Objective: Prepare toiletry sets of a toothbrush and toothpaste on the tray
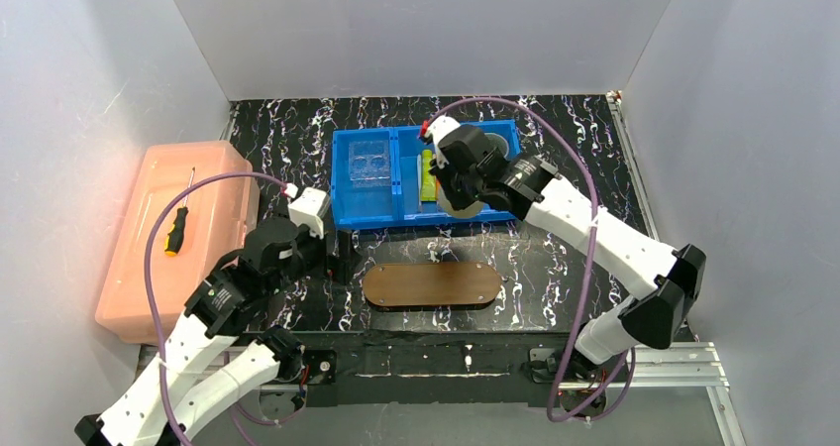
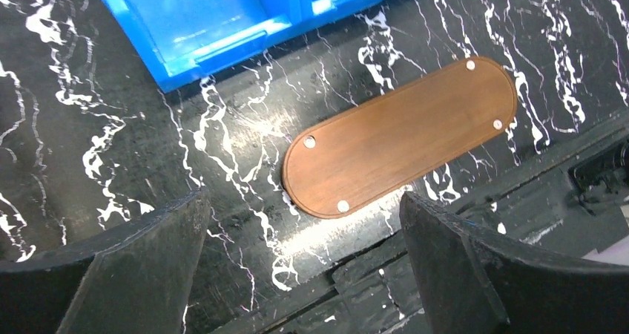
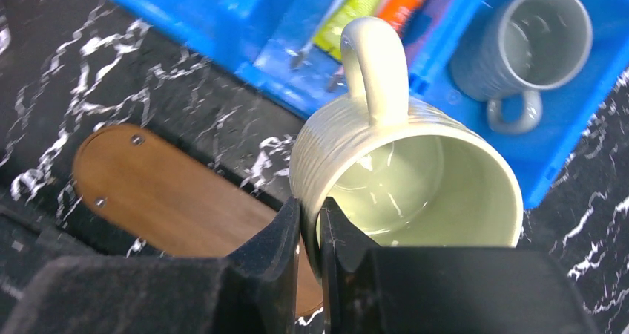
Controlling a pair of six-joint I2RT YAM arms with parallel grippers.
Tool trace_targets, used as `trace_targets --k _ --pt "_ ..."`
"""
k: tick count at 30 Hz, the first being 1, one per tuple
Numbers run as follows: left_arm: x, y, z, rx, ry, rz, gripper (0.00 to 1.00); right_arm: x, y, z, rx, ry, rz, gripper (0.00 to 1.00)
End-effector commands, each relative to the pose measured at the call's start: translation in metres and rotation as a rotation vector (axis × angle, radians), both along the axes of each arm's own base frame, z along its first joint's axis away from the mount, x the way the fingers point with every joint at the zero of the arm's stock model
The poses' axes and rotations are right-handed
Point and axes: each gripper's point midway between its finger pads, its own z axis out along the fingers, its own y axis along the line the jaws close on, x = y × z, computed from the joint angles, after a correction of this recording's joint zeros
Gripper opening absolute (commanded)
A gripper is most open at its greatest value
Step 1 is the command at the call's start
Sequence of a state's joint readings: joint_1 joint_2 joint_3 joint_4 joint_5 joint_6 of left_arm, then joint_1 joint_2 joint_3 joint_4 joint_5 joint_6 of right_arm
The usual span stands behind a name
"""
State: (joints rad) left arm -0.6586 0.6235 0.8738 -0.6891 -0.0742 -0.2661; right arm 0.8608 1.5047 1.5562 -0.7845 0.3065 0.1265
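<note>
The dark-brown wooden tray (image 1: 431, 285) lies bare on the black marbled table, in front of the blue bin (image 1: 367, 213). In the bin's middle compartment lie a lime-green tube (image 3: 348, 15), an orange tube (image 3: 408, 0) and a thin pale toothbrush (image 3: 315, 37). My right gripper (image 3: 310, 208) is shut on the rim of a pale green mug (image 3: 400, 178), one finger inside and one outside. It holds the mug in the air over the bin's front wall, beyond the tray (image 3: 163, 193). My left gripper (image 2: 303, 204) stands open and holds nothing, high over the table left of the tray (image 2: 400, 137).
A grey mug (image 3: 519, 44) stands in the bin's right compartment. A small clear plastic holder (image 1: 369, 164) sits in the left one. A pink lidded box (image 1: 183, 258) with a screwdriver (image 1: 178, 223) on it stands at the far left. White walls close in the table.
</note>
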Motion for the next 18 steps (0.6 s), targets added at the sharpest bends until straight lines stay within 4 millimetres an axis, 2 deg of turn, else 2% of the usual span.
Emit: trace_targets --k 1,7,11,18 --pt "0.003 0.018 0.007 0.009 -0.064 0.082 0.99 -0.027 0.030 0.061 0.108 -0.160 0.185 0.01" --pt "0.002 0.037 0.024 -0.032 -0.158 0.163 0.99 -0.078 0.069 0.052 0.083 -0.176 0.445 0.01" --pt "-0.001 0.052 0.037 -0.069 -0.228 0.227 0.99 -0.102 0.085 0.043 0.061 -0.174 0.573 0.01" --pt "-0.006 0.080 0.051 -0.109 -0.317 0.348 0.99 -0.141 0.113 0.011 0.020 -0.149 0.824 0.01"
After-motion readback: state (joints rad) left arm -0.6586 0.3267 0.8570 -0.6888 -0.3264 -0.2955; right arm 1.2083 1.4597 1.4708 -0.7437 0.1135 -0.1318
